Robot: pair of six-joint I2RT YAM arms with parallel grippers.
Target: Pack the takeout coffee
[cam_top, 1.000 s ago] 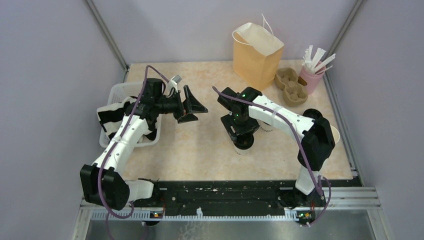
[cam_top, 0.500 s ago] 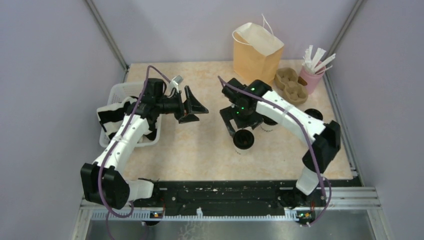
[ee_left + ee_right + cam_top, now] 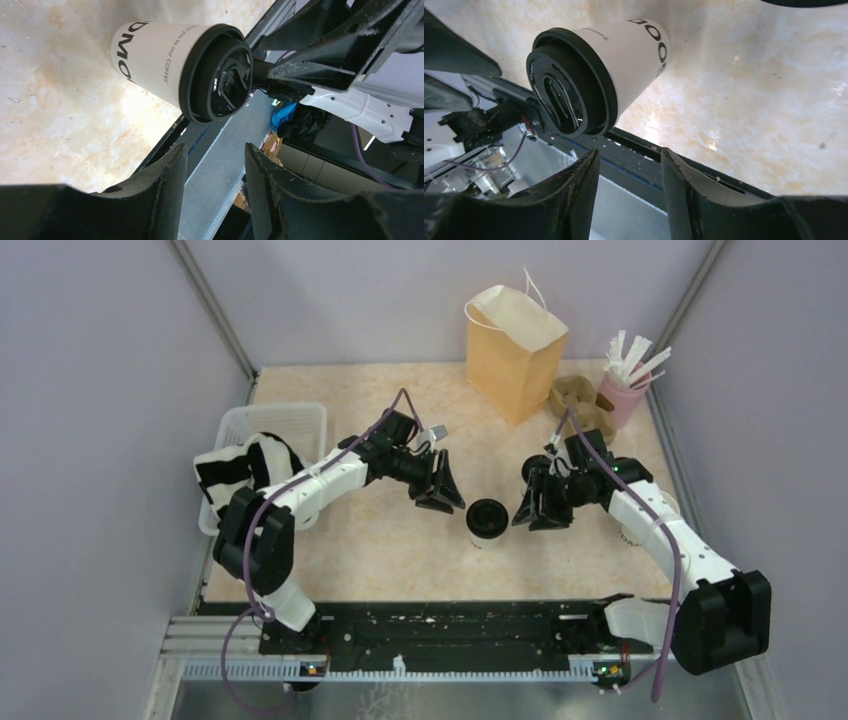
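Note:
One takeout coffee [image 3: 487, 520], a white paper cup with a black lid, stands mid-table between my two grippers. My left gripper [image 3: 441, 487] is just to its left and my right gripper [image 3: 535, 503] just to its right. Neither touches it. In the left wrist view the cup [image 3: 160, 57] lies ahead of my gripper [image 3: 215, 152], whose jaws stand apart with nothing between them. The right wrist view shows the same cup [image 3: 624, 55] beyond my open, empty gripper [image 3: 630, 155]. The brown paper bag [image 3: 515, 345] stands open at the back.
A brown cup carrier [image 3: 578, 400] and a pink cup of wrapped straws [image 3: 625, 390] sit right of the bag. A white basket [image 3: 270, 430] with a striped cloth [image 3: 240, 460] is at the left. A white cup [image 3: 634, 532] shows partly under my right arm.
Both arms swung in toward the lidded cup: the left from beside the basket, the right from above the cup to its right side. Both pairs of jaws have narrowed.

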